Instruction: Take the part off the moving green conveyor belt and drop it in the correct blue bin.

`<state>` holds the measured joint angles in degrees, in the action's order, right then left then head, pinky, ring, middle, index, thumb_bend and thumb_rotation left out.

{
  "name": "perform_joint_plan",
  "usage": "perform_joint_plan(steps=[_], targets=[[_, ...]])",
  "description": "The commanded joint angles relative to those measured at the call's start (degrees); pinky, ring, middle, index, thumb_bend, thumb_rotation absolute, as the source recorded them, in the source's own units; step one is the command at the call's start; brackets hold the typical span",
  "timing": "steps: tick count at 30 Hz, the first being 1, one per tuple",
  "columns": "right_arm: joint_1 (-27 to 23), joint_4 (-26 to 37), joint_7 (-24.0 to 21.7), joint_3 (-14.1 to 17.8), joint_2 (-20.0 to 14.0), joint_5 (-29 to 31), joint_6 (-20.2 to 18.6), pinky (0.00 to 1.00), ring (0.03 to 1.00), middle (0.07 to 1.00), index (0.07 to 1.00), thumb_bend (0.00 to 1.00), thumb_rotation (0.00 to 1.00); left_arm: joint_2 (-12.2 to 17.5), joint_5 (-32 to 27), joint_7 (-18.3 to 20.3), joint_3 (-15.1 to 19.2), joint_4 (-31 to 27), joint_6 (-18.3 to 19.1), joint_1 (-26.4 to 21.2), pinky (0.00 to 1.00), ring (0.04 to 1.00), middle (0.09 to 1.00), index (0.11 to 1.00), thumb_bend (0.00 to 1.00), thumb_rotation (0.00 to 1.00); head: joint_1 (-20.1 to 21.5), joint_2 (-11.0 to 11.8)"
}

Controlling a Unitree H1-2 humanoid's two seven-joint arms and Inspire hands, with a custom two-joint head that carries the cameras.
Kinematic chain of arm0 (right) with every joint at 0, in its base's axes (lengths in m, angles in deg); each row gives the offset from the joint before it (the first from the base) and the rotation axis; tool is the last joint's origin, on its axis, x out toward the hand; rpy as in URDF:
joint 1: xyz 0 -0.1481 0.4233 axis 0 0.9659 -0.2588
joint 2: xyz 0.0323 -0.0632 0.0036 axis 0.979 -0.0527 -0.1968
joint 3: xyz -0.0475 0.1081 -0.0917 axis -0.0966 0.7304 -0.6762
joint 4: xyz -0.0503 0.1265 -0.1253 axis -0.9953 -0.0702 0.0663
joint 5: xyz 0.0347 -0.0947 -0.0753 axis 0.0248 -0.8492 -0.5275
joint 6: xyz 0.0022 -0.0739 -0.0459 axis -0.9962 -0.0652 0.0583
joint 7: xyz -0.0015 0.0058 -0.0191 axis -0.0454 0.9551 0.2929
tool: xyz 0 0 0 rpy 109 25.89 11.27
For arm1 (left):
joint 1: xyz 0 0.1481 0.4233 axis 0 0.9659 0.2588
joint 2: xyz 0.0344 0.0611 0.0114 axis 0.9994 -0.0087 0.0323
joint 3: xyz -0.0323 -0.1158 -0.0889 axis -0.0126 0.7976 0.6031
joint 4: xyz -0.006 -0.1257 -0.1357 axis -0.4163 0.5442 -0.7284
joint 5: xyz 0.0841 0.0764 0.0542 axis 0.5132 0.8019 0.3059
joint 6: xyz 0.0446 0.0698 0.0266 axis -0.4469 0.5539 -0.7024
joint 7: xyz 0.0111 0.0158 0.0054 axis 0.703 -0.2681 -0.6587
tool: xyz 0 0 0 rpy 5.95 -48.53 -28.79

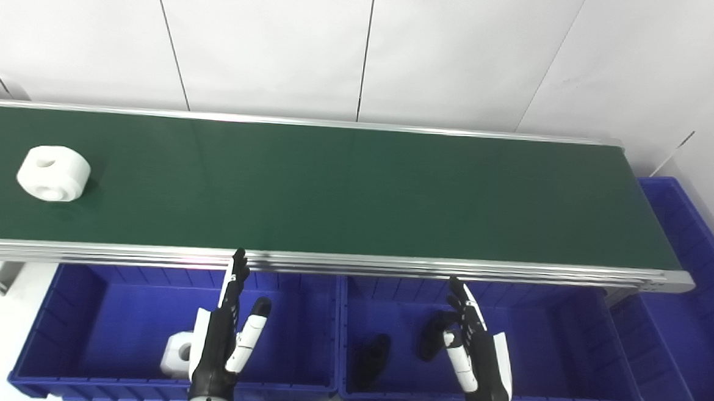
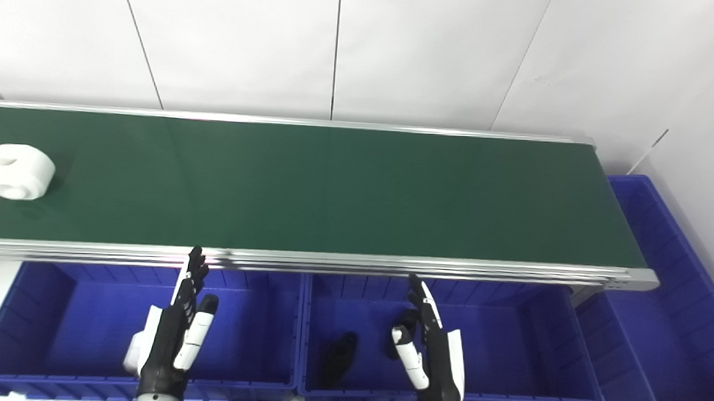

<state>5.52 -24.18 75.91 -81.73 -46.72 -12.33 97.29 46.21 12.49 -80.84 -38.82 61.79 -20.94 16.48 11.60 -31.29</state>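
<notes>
A white round part (image 1: 53,173) with a hole through it lies at the far left of the green conveyor belt (image 1: 345,187). My left hand (image 1: 225,334) hovers open, fingers straight, over the left blue bin (image 1: 106,328), well right of and nearer than the part. A second white part (image 1: 176,353) rests in that bin, partly hidden by the hand. Over the middle blue bin (image 1: 557,351) my right hand (image 1: 477,347) is open too, and two black parts (image 1: 370,360) lie in this bin, one (image 1: 430,336) half behind the hand.
A silver rail (image 1: 390,266) edges the belt on the near side, just above the bins. A third blue bin (image 1: 688,291) stands past the belt's right end. White wall panels rise behind the belt.
</notes>
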Motion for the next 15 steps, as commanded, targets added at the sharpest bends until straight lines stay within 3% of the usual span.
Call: perform_joint_plan(steps=[1, 6, 15], targets=[[-0.38, 0.61, 0.43, 0.23, -0.03, 0.07, 2.75, 0.89, 0.911, 0.936, 0.933, 0.84, 0.98, -0.99, -0.28, 0.14, -0.97, -0.65, -2.09, -0.64, 0.99, 0.981, 1.000, 1.000, 0.57, 0.94, -0.21, -0.16], [-0.79, -0.31, 0.16, 0.35, -0.31, 0.55, 3.36, 0.88, 0.901, 0.930, 0.935, 0.84, 0.98, -1.13, -0.52, -0.05, -0.74, -0.41, -1.93, -0.79, 0.97, 0.975, 1.000, 1.000, 0.55, 0.91, -1.73, -0.24], [-1.00, -1.12, -0.45, 0.04, -0.66, 1.92, 3.84, 0.86, 0.901, 0.934, 0.936, 0.86, 0.98, -0.81, -0.64, 0.35, -0.78, -0.57, -1.62, -0.85, 0.91, 0.956, 1.000, 1.000, 0.56, 0.89, -0.83, -0.90]])
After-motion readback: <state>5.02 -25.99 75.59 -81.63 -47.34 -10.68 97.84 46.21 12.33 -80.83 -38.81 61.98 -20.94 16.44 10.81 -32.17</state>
